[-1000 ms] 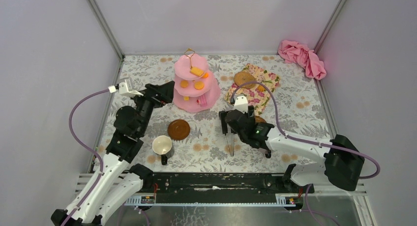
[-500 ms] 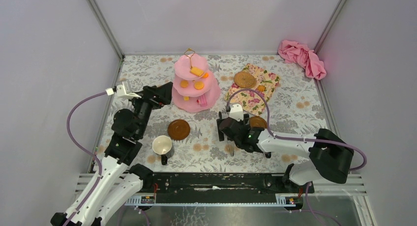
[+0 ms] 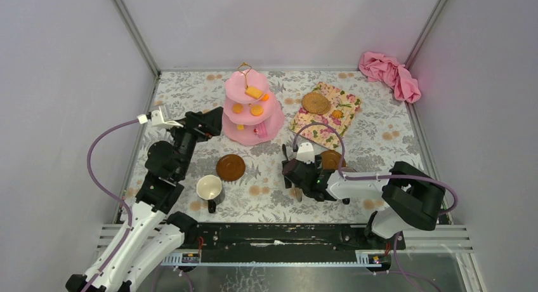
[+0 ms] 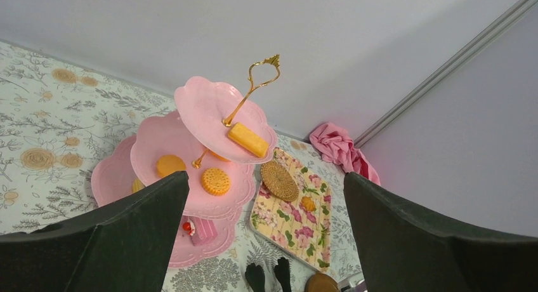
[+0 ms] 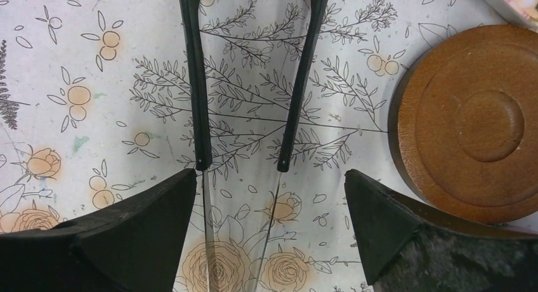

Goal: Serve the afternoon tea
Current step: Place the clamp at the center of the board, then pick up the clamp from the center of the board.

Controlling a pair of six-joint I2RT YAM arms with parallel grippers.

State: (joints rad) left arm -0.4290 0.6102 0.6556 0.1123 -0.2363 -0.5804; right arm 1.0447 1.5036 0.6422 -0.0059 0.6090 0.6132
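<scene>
2 arms show from above. The left gripper (image 3: 214, 121) hangs spread wide and empty just left of the pink three-tier cake stand (image 3: 254, 114). The stand is at the table's far middle and carries small orange and yellow biscuits (image 3: 256, 110). The right gripper (image 3: 294, 176) is low over the slim black tongs (image 3: 296, 192), beside 1 brown round wooden saucer (image 3: 332, 159). The other brown saucer (image 3: 230, 167) lies near the white mug (image 3: 209, 188). A crumpled pink fabric cloth (image 3: 390, 73) sits in the far right corner.

From the left wrist, both dark fingers (image 4: 95, 241) frame the stand without touching it. A flowered rectangular tray (image 4: 298, 222) lies to its right.

From the right wrist, the jaws stand wide with nothing gripped. The 2 tong arms lie on the table between the fingers (image 5: 114, 235); whether these touch them I cannot tell. The wooden saucer lies just right of the tongs.
</scene>
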